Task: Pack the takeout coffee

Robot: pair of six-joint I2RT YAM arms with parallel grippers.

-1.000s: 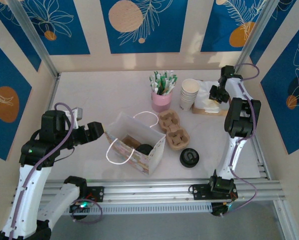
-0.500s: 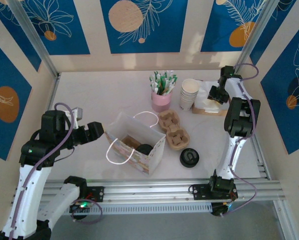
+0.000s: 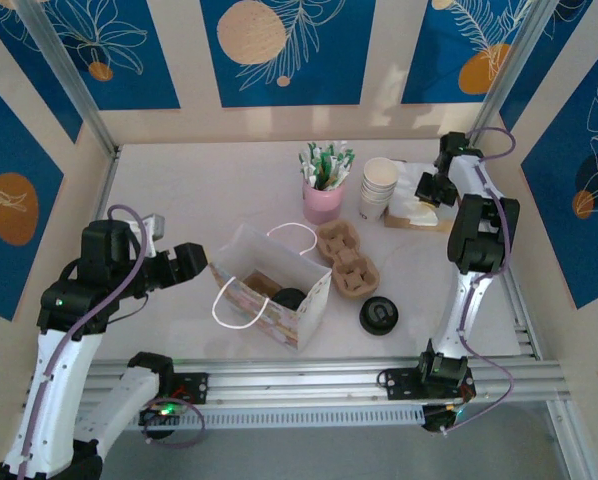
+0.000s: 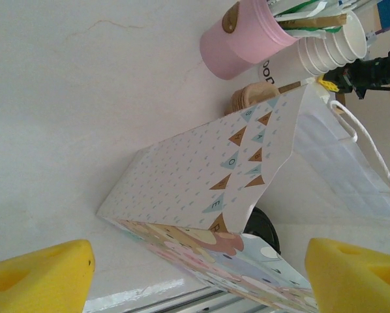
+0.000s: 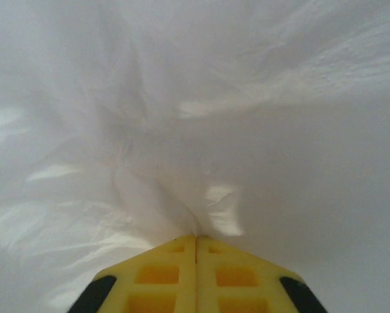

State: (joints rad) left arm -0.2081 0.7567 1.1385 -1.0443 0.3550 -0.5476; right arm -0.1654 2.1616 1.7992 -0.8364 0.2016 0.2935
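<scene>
At the far right, the right gripper (image 5: pixel 195 238) had just closed fully, its yellow pads pinching a soft white napkin (image 5: pixel 182 98) that puckered into radiating creases. That suggested a napkin was next for the bag (image 3: pixel 265 316), where the coffee (image 3: pixel 290 297), black lid up, already sat. The left gripper (image 3: pixel 191 262) had stayed wide open and empty just left of the bag. The bag was stiff printed paper with white cord handles; the moulded pulp tray (image 3: pixel 346 262) lay just right of it.
</scene>
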